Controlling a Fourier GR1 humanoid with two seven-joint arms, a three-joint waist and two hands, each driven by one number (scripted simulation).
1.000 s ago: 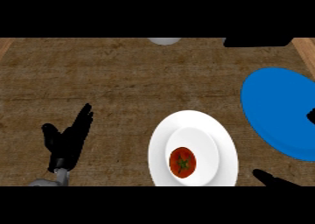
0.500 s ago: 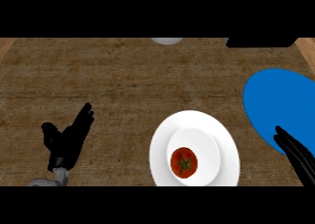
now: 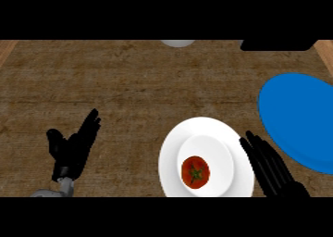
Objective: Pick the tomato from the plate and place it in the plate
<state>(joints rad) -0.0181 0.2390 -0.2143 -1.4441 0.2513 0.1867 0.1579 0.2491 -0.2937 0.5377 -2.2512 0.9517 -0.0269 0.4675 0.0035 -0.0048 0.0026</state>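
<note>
1. Red and single, the tomato (image 3: 195, 172) lies in the lower middle of the white plate (image 3: 175, 148), with neither hand on it.
2. We see the right hand (image 3: 270, 167) at that plate's right rim, fingers straight and close together, holding nothing.
3. We find the left hand (image 3: 72, 149) well apart at lower left, fingers straight and up, thumb spread, holding nothing.
4. We count two plates: the white one and a blue plate (image 3: 299, 115) to its right, both on the brown counter (image 3: 128, 83).

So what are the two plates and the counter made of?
The white plate looks like smooth ceramic: plain white with a shaded inner ring. The blue plate is one flat colour, maybe plastic. The counter looks like rough brown wood, from its streaky grain.
</note>
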